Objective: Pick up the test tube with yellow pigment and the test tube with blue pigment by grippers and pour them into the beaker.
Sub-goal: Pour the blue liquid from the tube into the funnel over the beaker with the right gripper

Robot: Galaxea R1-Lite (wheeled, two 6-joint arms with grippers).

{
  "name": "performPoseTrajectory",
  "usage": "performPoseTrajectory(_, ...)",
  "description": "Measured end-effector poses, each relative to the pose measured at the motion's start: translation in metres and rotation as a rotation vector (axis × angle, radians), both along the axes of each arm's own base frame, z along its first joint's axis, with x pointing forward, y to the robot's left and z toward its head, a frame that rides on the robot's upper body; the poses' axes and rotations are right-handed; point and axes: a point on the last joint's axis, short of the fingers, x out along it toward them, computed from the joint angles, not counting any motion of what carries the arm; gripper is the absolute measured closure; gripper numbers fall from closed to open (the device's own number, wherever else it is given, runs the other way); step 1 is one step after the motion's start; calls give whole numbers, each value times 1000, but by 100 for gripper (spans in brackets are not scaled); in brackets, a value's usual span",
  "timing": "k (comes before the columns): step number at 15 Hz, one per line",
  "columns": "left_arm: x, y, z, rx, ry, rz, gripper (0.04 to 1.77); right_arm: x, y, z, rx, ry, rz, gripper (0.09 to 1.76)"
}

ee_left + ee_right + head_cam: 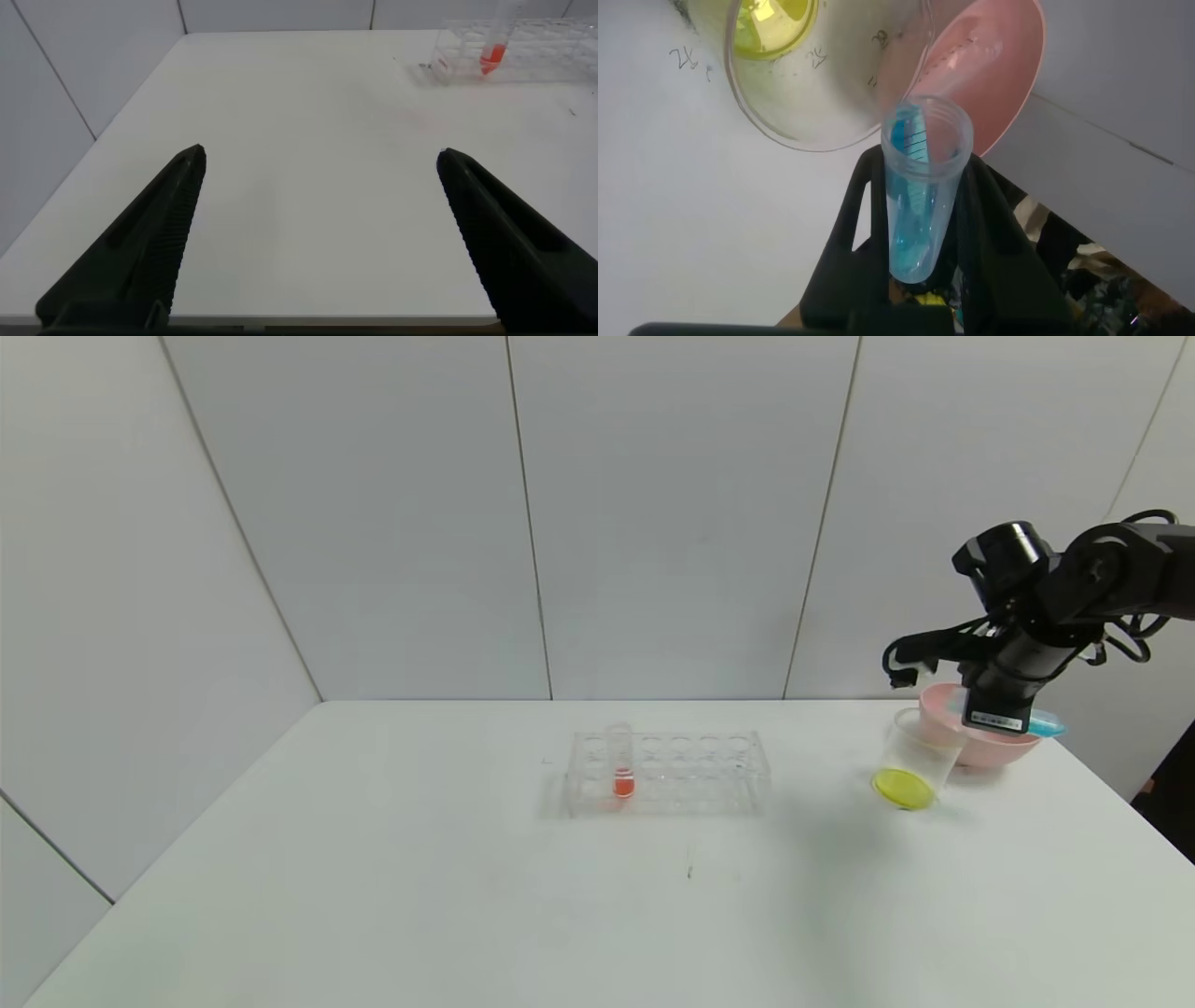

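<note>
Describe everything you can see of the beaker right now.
The beaker is a small clear plastic-looking cup with a rim lip and faint printed graduation marks. A shallow layer of yellow liquid covers its bottom. In the head view it looks tilted, its rim leaning toward the pink bowl just behind it; whether they touch is unclear. It sits near the table's right rear. The right end effector holds the test tube with blue pigment with its mouth near the rim.

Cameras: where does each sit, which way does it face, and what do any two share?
Head: looks down at the table; right gripper shows.
Left wrist: faces across the table between the left gripper's open fingers.
Right wrist: faces the blue tube it grips at the beaker.
Shared: head and left wrist show the rack.
</note>
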Motion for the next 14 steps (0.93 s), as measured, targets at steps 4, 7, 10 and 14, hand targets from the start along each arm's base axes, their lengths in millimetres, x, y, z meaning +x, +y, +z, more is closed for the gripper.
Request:
performPoseTrajectory(4,0,0,0,0,0,0,5,1,2,-3,-46,10,-8,137)
performPoseTrajectory(7,0,0,0,0,0,0,5,3,5,-4,-62,5,-1,137)
performPoseTrajectory(10,0,0,0,0,0,0,5,4,8,-5,-93,2,-6,137)
performPoseTrajectory(14,0,0,0,0,0,0,5,6,13,-6,-118,-2,-8,137)
